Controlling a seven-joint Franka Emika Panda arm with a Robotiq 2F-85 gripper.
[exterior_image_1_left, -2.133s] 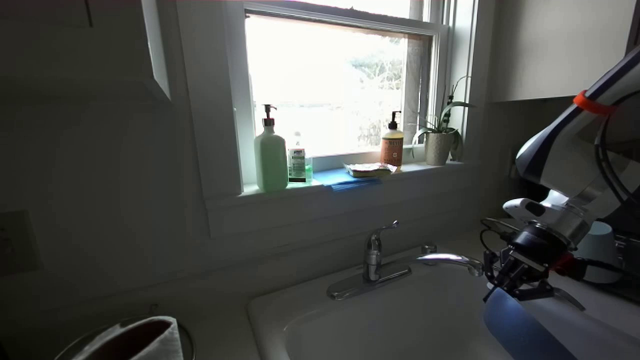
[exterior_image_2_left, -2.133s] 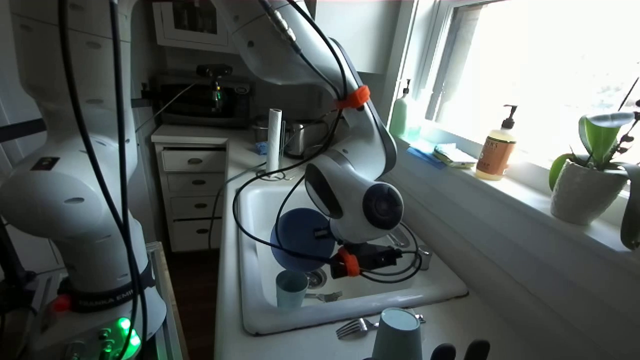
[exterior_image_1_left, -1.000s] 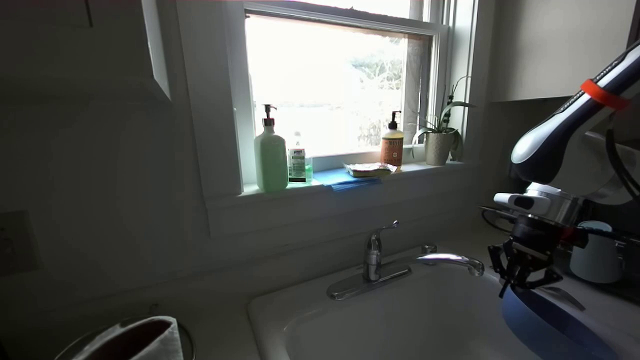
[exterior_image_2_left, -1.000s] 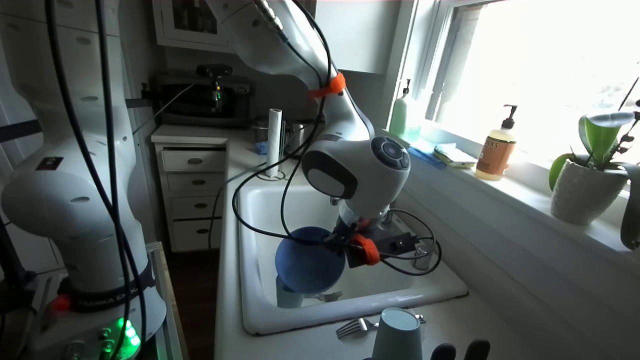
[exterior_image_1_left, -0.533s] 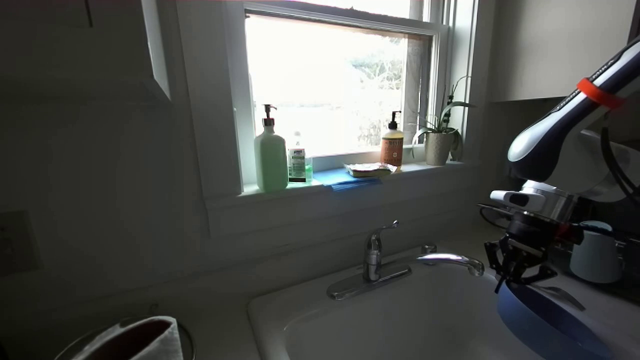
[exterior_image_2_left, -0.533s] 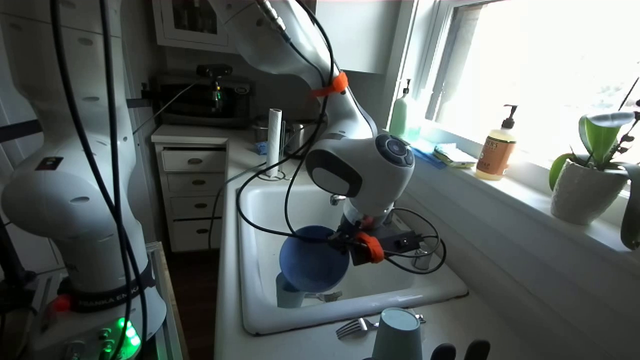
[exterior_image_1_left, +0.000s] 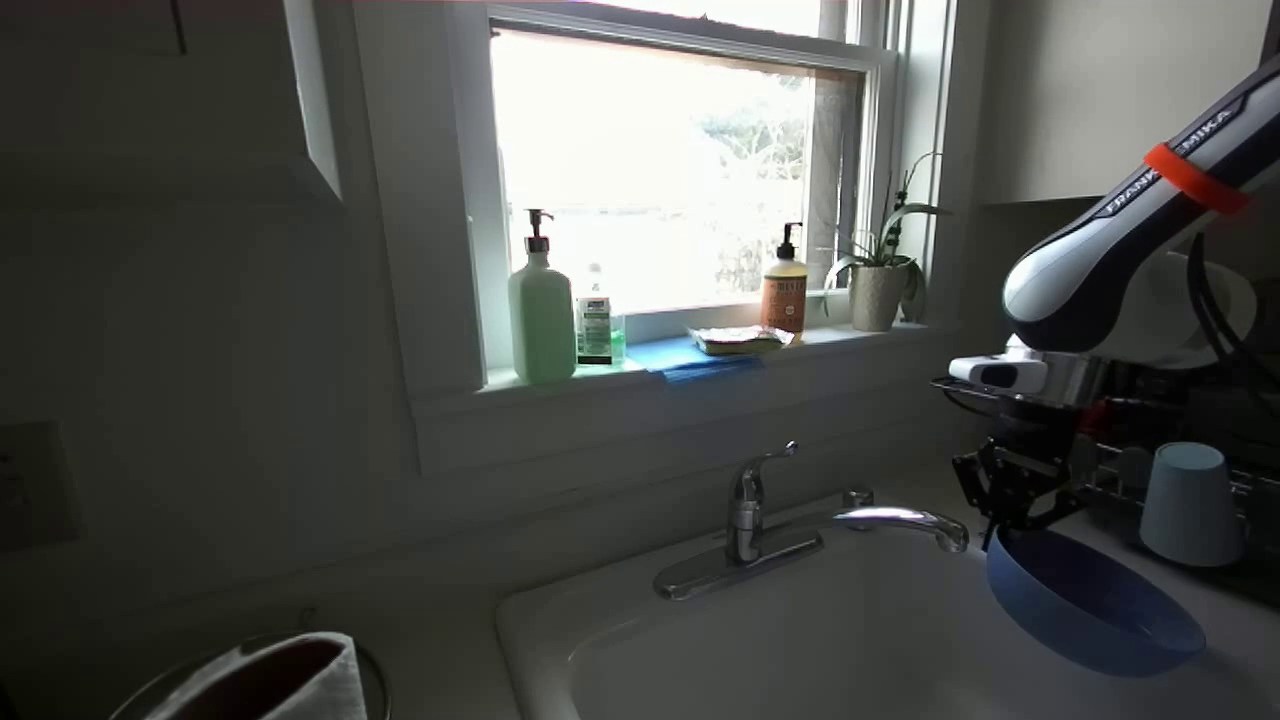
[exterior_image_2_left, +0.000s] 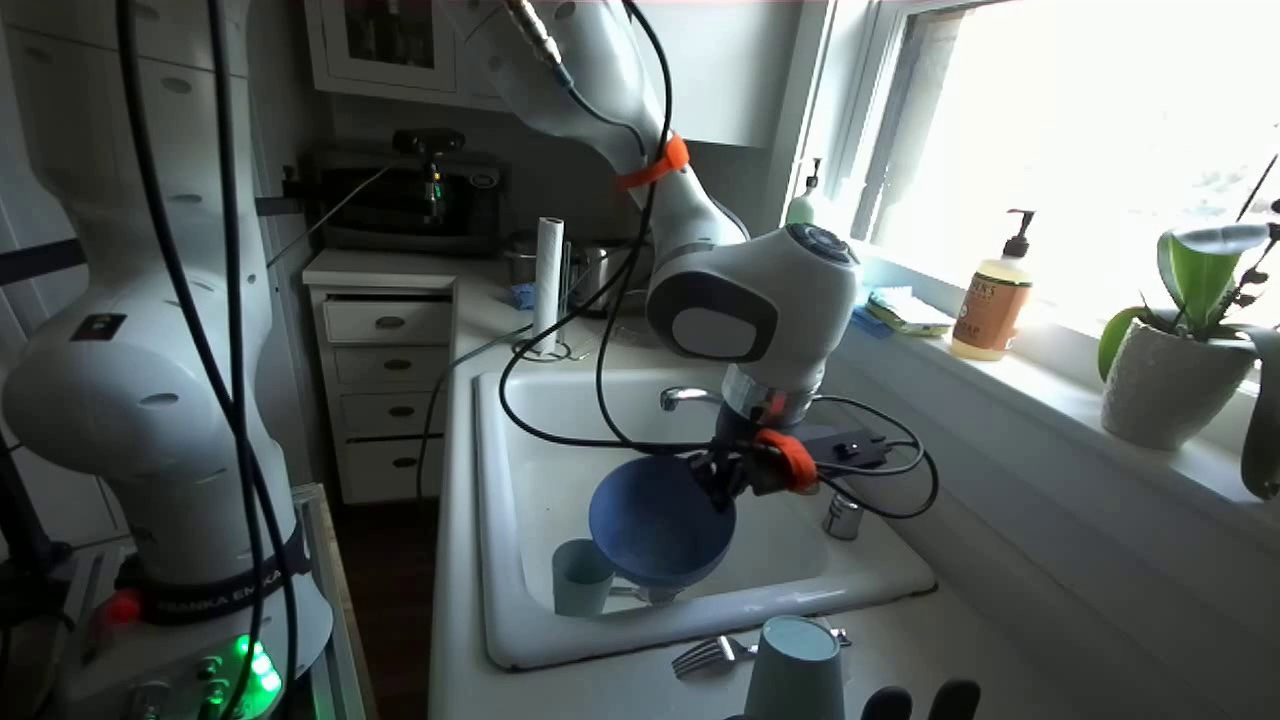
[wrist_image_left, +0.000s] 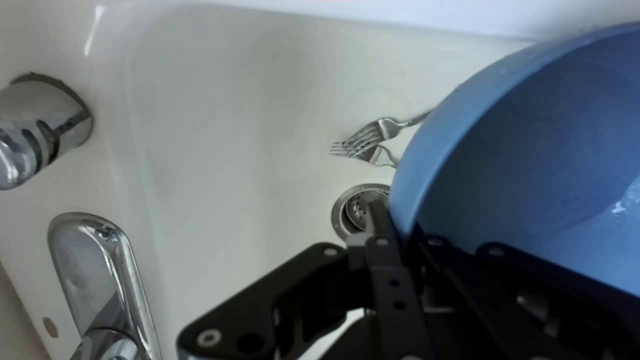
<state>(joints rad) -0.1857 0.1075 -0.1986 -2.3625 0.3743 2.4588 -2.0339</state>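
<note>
A blue bowl hangs over the sink, tilted, with its hollow side up. My gripper is shut on the bowl's rim. In the wrist view one finger lies along the outside of the wall, while the other passes inside and is partly hidden in shadow. The bowl fills the right of that view, where a bright glint shows inside it. Under it in the sink, two overlapping forks lie near the drain. A light-blue cup stands beside the bowl, low in the sink.
The faucet reaches over the sink near the gripper. On the counter are an upturned cup, a fork and a paper towel roll. Soap bottles and a potted plant line the windowsill. Cables loop around the wrist.
The gripper has carried the bowl up and toward the window side. From steeply tipped, the bowl has come nearer to level, and the cup in the sink still shows.
</note>
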